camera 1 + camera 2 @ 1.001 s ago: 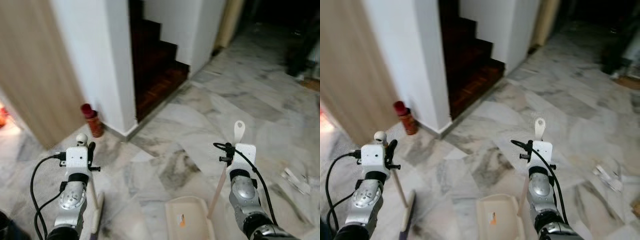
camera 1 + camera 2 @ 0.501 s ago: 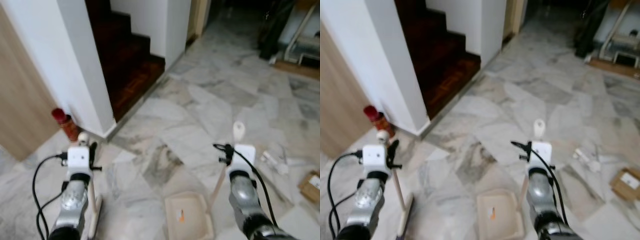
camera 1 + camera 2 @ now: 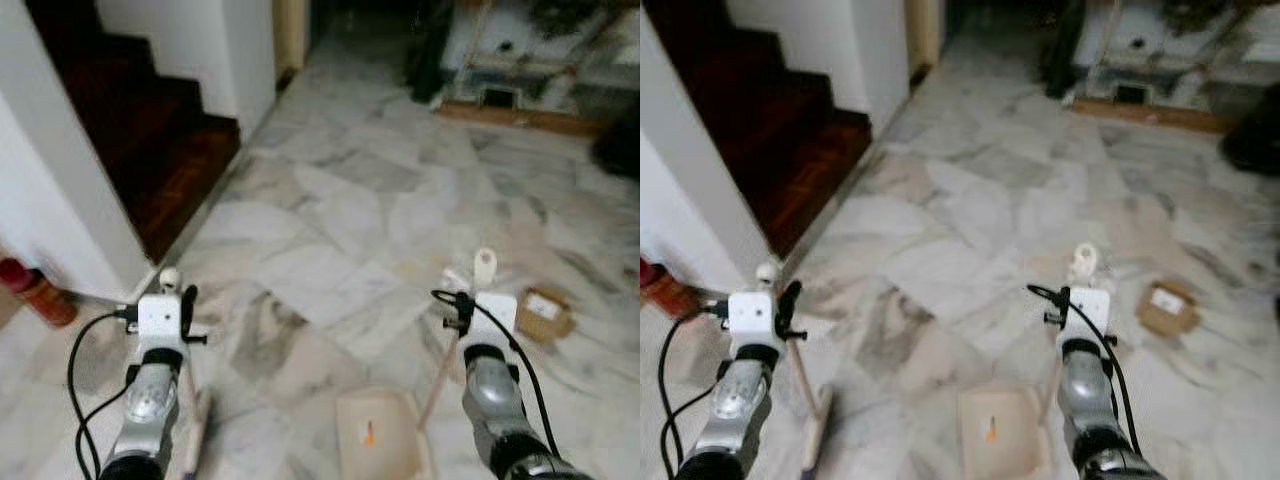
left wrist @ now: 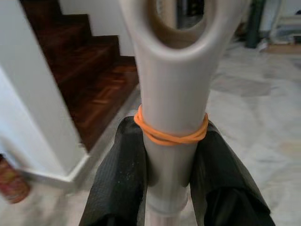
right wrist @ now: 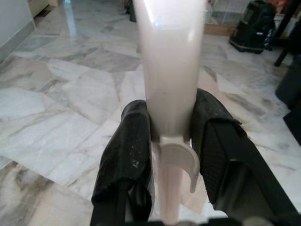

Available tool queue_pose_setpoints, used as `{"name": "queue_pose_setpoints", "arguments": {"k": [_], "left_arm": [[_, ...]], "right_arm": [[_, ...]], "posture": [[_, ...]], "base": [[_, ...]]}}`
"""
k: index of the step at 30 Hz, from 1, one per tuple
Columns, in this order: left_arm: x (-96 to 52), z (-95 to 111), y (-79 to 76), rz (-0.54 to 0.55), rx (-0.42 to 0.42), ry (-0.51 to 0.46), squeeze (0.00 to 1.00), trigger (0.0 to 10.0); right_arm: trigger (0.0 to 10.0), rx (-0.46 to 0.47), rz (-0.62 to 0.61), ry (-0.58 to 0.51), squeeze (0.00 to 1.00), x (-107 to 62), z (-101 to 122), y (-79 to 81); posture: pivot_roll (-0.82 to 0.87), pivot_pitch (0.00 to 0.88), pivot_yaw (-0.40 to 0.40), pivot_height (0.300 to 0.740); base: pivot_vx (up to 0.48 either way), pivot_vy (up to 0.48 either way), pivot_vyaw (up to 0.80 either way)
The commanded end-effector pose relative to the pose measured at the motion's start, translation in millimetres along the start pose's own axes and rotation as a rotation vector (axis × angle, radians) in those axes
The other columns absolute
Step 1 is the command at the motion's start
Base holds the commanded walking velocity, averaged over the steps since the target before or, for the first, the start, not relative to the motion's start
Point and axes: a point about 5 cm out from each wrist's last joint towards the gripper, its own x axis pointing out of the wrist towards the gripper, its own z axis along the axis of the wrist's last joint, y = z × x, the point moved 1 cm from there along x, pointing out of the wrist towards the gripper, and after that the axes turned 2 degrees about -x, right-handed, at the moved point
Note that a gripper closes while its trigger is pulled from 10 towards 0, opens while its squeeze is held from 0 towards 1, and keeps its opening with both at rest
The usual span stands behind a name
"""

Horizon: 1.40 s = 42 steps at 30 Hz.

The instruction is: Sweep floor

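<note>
My left gripper (image 4: pixel 171 165) is shut on the pale broom handle (image 4: pixel 174 103), which has an orange rubber band around it. The broom head (image 3: pixel 197 430) rests on the marble floor at lower left. My right gripper (image 5: pixel 171 141) is shut on the cream dustpan handle (image 5: pixel 171 61). The dustpan tray (image 3: pixel 378 432) sits on the floor between my arms with a small orange scrap (image 3: pixel 368 434) in it. A small cardboard box (image 3: pixel 542 310) and white litter (image 3: pixel 455 279) lie on the floor just beyond the right arm.
Dark wooden stairs (image 3: pixel 150 130) rise at the left behind a white wall corner (image 3: pixel 60 210). A red bottle (image 3: pixel 35 292) stands by the wall. Dark furniture and appliances (image 3: pixel 540 50) line the far end. Marble floor (image 3: pixel 360 200) stretches ahead.
The whole view has swung to the right: stairs and red bottle slid left, the far room and cardboard box came into sight. Both grippers keep their hold.
</note>
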Motion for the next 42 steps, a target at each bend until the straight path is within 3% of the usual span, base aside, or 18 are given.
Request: {"name": "queue_pose_setpoints", "arguments": {"k": [1, 12, 24, 30, 35, 42], "left_arm": [[1.7, 4.4, 5.0, 0.009, 0.01, -0.024, 0.0, 10.0], [2.4, 4.0, 4.0, 0.0, 0.004, -0.02, 0.0, 10.0], [1.4, 0.6, 5.9, 0.012, -0.004, 0.0, 0.0, 10.0], [1.9, 1.1, 6.2, 0.015, -0.001, -0.001, 0.0, 10.0], [2.0, 1.1, 6.9, 0.019, 0.003, 0.001, 0.0, 10.0], [1.9, 1.1, 7.2, 0.022, 0.006, 0.001, 0.0, 10.0]], "right_arm": [[10.0, -0.003, 0.005, -0.038, 0.0, 3.8, 9.0, 0.2], [10.0, -0.009, 0.008, -0.041, 0.0, 3.9, 9.5, 0.6], [10.0, -0.012, 0.014, -0.052, 0.0, 3.3, 10.3, 2.4], [10.0, -0.059, 0.044, -0.068, 0.0, 2.7, 11.3, 5.5], [10.0, -0.049, 0.05, -0.067, 0.0, 2.2, 11.0, 7.0], [10.0, -0.029, 0.048, -0.064, 0.0, 1.9, 10.5, 7.4]], "posture": [[0.03, 0.0, 0.007, 0.74], [0.03, 0.0, 0.006, 0.74], [0.03, 0.0, 0.008, 0.74], [0.03, 0.0, 0.009, 0.74], [0.03, 0.0, 0.006, 0.74], [0.03, 0.0, 0.008, 0.74]], "base": [[0.0, 0.0, -0.8], [0.0, 0.0, -0.78], [0.0, 0.083, 0.0], [0.0, 0.244, 0.23], [0.287, 0.244, 0.74], [0.309, 0.244, 0.0]]}}
